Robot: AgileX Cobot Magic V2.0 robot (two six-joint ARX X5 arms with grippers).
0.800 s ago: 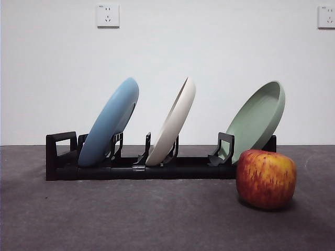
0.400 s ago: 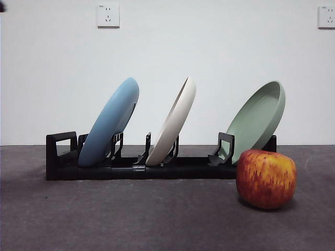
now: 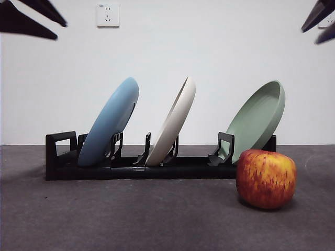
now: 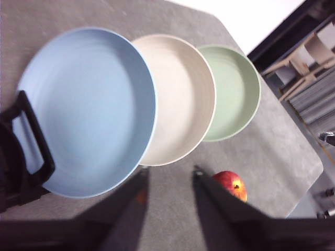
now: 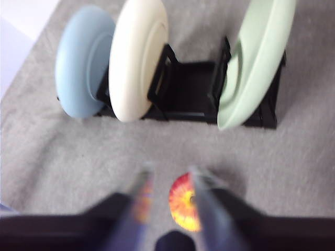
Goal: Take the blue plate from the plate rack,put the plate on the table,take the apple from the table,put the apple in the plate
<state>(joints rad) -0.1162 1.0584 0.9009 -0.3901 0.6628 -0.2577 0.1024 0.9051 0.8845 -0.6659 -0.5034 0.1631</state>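
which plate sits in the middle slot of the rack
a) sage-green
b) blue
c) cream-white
c: in the front view the cream-white plate leans in the plate rack between the blue plate and the sage-green plate.

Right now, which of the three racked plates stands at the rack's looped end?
The blue plate, leftmost in the front view; the cream plate is mid-rack, the green plate behind the apple.

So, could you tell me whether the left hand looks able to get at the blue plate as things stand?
Probably yes. The left hand hangs open above the blue plate, which stands at the end of the plate rack with its rim exposed and nothing over it.
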